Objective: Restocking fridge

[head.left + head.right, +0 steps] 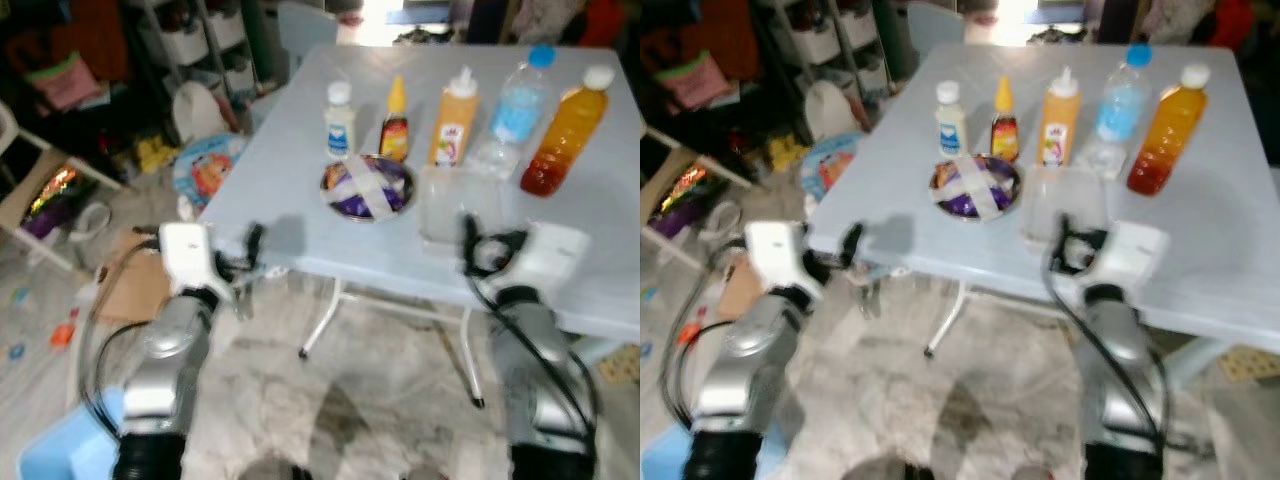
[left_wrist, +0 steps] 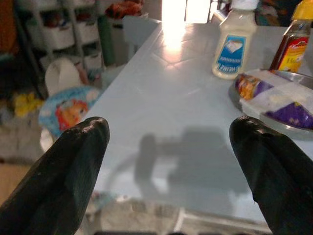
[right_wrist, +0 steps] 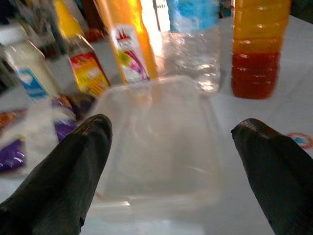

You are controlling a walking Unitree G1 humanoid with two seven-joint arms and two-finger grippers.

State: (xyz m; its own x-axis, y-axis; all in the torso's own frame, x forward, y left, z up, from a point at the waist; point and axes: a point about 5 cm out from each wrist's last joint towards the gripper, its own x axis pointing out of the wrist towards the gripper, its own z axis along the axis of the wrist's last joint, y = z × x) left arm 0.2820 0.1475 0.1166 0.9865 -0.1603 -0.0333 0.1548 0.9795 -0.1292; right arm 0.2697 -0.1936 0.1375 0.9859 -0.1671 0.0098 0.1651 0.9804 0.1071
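A clear plastic container (image 3: 159,147) sits on the table (image 1: 280,190) just ahead of the right gripper (image 3: 171,171) — fingers spread wide, bottles beyond it. The left gripper (image 2: 171,166), equally wide, faces the table's edge.

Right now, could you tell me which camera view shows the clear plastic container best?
The right wrist view: the clear plastic container lies large and central between the open right hand's fingers. Both eye views show it small and faint ahead of that hand. The left wrist view faces the table's other end.

A pale blue table (image 1: 290,200) carries bottles (image 1: 455,118), a bowl (image 1: 367,188) and a clear tub (image 3: 156,147).
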